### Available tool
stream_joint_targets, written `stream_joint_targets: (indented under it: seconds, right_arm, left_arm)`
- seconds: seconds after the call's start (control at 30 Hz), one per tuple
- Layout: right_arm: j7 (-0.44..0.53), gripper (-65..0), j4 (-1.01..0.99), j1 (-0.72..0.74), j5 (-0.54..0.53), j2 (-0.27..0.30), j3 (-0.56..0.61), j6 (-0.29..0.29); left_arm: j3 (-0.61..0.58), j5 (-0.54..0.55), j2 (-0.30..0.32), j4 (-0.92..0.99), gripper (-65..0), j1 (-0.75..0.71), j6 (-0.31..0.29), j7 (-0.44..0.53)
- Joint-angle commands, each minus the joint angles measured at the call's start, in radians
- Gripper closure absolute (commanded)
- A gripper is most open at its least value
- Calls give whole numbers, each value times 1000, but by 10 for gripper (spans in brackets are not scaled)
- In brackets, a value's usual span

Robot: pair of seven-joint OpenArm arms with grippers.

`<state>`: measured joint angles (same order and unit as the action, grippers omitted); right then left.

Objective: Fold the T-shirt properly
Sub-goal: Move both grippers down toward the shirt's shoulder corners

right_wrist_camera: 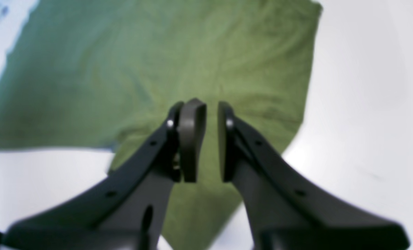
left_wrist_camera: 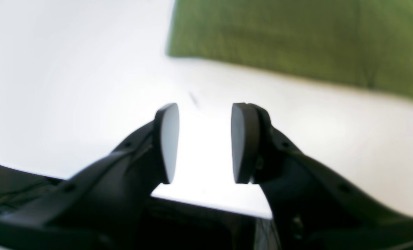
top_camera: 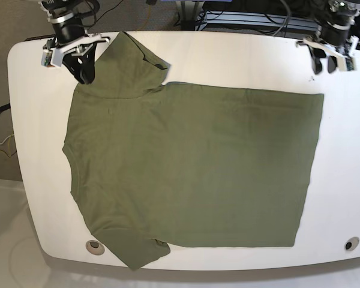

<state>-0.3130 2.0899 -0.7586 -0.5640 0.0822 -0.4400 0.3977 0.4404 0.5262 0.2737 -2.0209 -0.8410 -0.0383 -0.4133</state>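
base looks down at a slant; both wrist views near t-shirt [top_camera: 192, 162].

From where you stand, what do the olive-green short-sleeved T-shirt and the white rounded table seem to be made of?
The olive-green short-sleeved T-shirt: a soft knit cloth, probably cotton, matte; it lies limp with faint creases and shows a fine weave in the right wrist view. The white rounded table: a hard, smooth board, perhaps laminate or painted wood, slightly glossy; it gives soft glare in the wrist views.
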Motion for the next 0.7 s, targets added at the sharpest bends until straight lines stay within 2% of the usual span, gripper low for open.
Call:
stream_joint_targets:
  seconds: [0.0, 0.07, 0.13, 0.27, 0.4, 0.47, 0.67]
  right_arm:
    - [-8, -98, 25, 21, -19, -1, -34, 21]
    - [-40, -96, 25, 45, -20, -5, -52, 29]
    - [-91, -77, 22, 98, 23, -22, -73, 35]
    - [-133, -73, 15, 139, 53, -20, -71, 25]
    - [-163, -70, 7, 167, 72, -16, -65, 22]
    - [-185, -82, 15, 180, 103, -12, -57, 12]
    - [-212, -160, 12, 183, 99, -15, -55, 9]
  left_arm:
    - [42, 38, 3, -25, -166, 6, -9, -78]
    - [70, 57, -1, -26, -163, 15, -21, -113]
    - [123, 80, -22, -23, -188, 37, -60, -109]
    - [153, 69, -40, -12, -236, 52, -95, -48]
    - [187, 60, -53, -1, -251, 66, -114, -33]
    - [230, 39, -77, 14, -257, 88, -148, -22]
    - [232, 12, -77, 18, -264, 97, -137, -29]
